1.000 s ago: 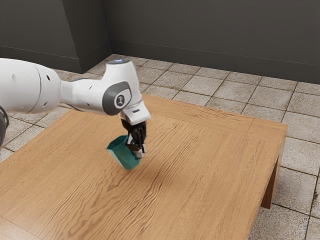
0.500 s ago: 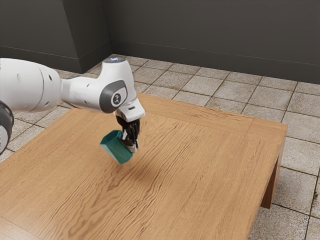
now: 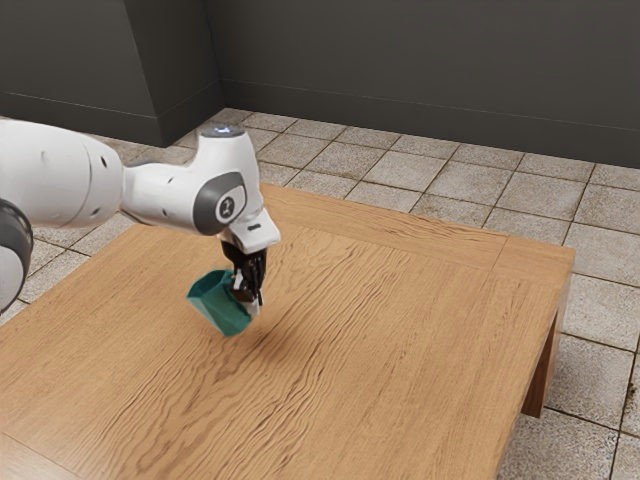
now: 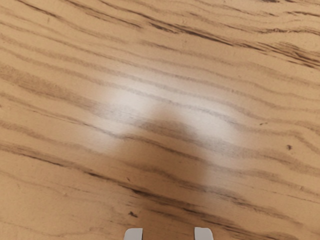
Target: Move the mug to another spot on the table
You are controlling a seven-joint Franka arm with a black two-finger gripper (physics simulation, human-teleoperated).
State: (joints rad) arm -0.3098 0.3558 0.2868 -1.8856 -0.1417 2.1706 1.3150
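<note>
My pincer (image 3: 247, 292) is clamped on the handle of the teal mug (image 3: 218, 302), which hangs tilted just above the surface (image 3: 400, 340). With so skewed a hold, I fear the mug could swivel or slip out as I lower it and end up on its side. Since a second ago, the arm has carried it toward the exterior view's left.

Plain indoor room, simulator render. A low wooden table (image 3: 420, 330) lies beneath the gripper (image 3: 250, 297). Grey stone floor tiles (image 3: 480, 180) spread beyond it, bounded on the far side by dark, plain walls (image 3: 420, 50).
</note>
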